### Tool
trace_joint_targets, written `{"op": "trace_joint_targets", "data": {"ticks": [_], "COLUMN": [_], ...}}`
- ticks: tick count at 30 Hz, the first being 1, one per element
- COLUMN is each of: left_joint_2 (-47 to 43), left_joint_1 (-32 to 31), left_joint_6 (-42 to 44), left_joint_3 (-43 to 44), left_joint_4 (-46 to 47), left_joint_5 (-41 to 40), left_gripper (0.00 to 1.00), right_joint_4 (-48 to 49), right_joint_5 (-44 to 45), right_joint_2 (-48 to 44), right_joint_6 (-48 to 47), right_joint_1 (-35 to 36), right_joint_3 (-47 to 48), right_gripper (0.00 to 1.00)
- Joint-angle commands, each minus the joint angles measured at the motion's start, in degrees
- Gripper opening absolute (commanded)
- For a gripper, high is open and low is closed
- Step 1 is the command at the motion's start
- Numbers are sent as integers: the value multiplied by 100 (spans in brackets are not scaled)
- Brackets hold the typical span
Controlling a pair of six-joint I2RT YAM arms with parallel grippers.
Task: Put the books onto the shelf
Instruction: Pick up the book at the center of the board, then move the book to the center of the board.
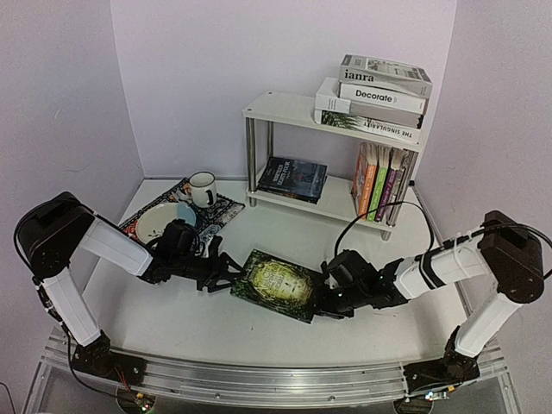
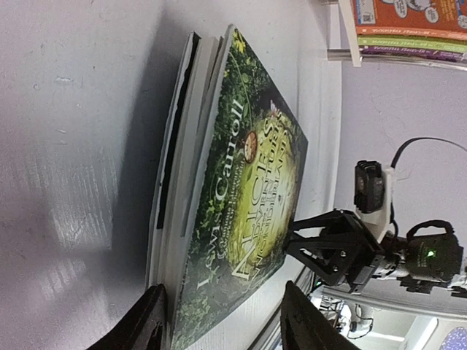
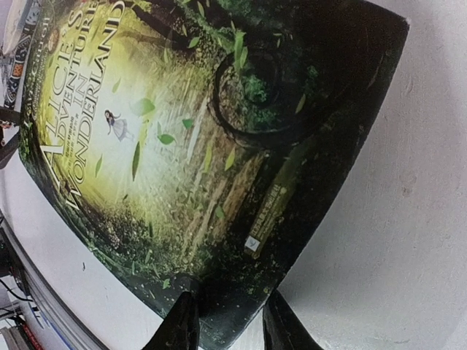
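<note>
**GREEN BOOK ON TABLE, A GRIPPER AT EACH END**

Found green book point(image 1: 276, 285) lying cover-up on table point(image 1: 172, 323), in front of shelf point(image 1: 285, 108), not shelved. Observed left gripper point(image 1: 229, 272) astride the book's left edge, jaws partway apart. Contact between fingers point(image 2: 153, 321) and book not determinable. Observed right gripper point(image 1: 325, 298) closed narrowly on the opposite edge, pinching it. Recorded stacked books point(image 1: 379, 95) lying flat on upper board, upright books point(image 1: 384, 181) at right end of lower board, and dark book point(image 1: 293, 178) flat at its left end. Noted mug point(image 1: 203, 188) and bowl point(image 1: 159, 222) on patterned mat point(image 1: 226, 210) behind left gripper.
</note>
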Motion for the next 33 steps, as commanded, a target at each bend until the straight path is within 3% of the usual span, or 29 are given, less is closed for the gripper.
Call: {"op": "trace_joint_targets", "data": {"ticks": [1,6,15,21,24,28,30,33], "left_joint_2": [-399,-507,-481,-181,-65,-182,-190,-125], "left_joint_1": [-213,-213,-237,-421,-478,-547,-557,-646], "left_joint_6": [-628,-624,-552,-534,-280,668,918,1394], "left_joint_3": [-17,40,115,271,475,924,1101,1523], "left_joint_4": [1443,1550,1548,1448,903,-778,-1298,-2228], "left_joint_5": [1135,1309,1624,1506,1393,807,543,139], "left_gripper": [48,35,28,11,19,26,22,5], "right_joint_4": [506,684,853,886,886,886,886,886], "right_joint_5": [-397,-481,-467,-494,-484,-495,-493,-494], "right_joint_2": [256,266,217,204,171,131,130,130], "right_joint_6": [176,187,179,157,122,90,81,65], "right_joint_1": [-46,-87,-98,-96,-98,-102,-103,-109], "right_joint_3": [-305,-427,-534,-536,-537,-538,-535,-510], "right_gripper": [30,30,30,30,30,30,30,29]}}
